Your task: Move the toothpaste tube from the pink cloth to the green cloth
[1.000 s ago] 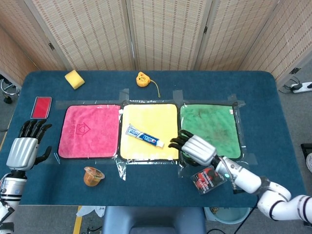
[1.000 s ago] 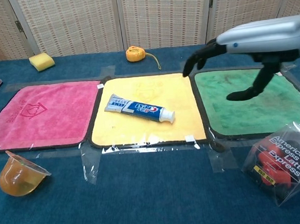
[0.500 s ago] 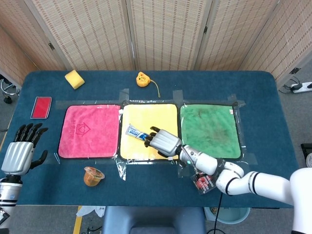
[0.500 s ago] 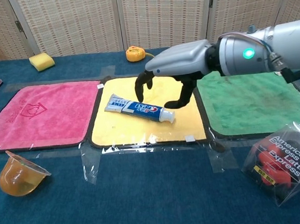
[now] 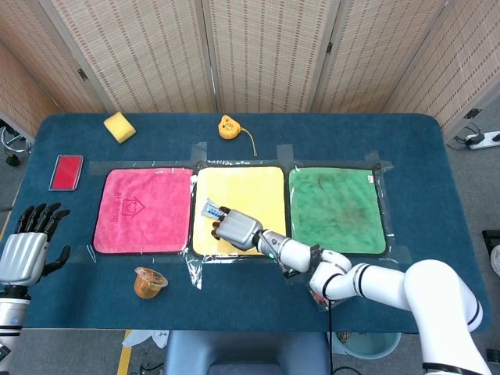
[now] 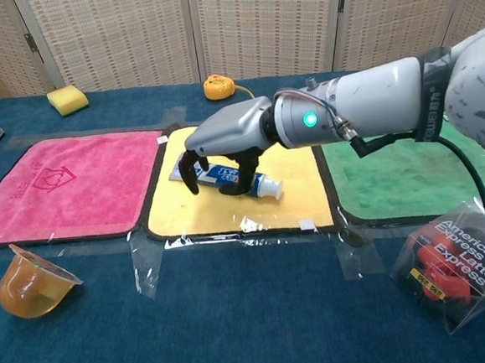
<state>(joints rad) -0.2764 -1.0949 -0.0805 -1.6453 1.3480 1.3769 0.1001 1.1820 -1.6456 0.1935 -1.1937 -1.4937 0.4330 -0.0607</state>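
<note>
The blue-and-white toothpaste tube (image 5: pixel 209 208) (image 6: pixel 260 185) lies slanted on the yellow middle cloth (image 5: pixel 246 187) (image 6: pixel 228 214). The pink cloth (image 5: pixel 144 209) (image 6: pixel 67 195) lies to its left and the green cloth (image 5: pixel 337 207) (image 6: pixel 410 172) to its right, both bare. My right hand (image 5: pixel 234 229) (image 6: pixel 227 141) is lowered over the tube. Its curled fingers come down at the tube's flat end and the thumb on the near side, hiding the tube's middle. The tube still rests on the cloth. My left hand (image 5: pixel 27 250) hangs off the table's left edge, fingers apart and holding nothing.
A translucent orange cup (image 5: pixel 148 283) (image 6: pixel 28 287) sits near the front left. A red coffee bag (image 6: pixel 455 270) stands at the front right beside my right forearm. A yellow sponge (image 5: pixel 119 126), an orange tape measure (image 5: pixel 228 126) and a red card (image 5: pixel 66 172) lie farther back.
My right hand has swept left from the green cloth's edge across the yellow cloth and dropped onto the tube. The left hand has sunk slightly. The tube has not moved.
</note>
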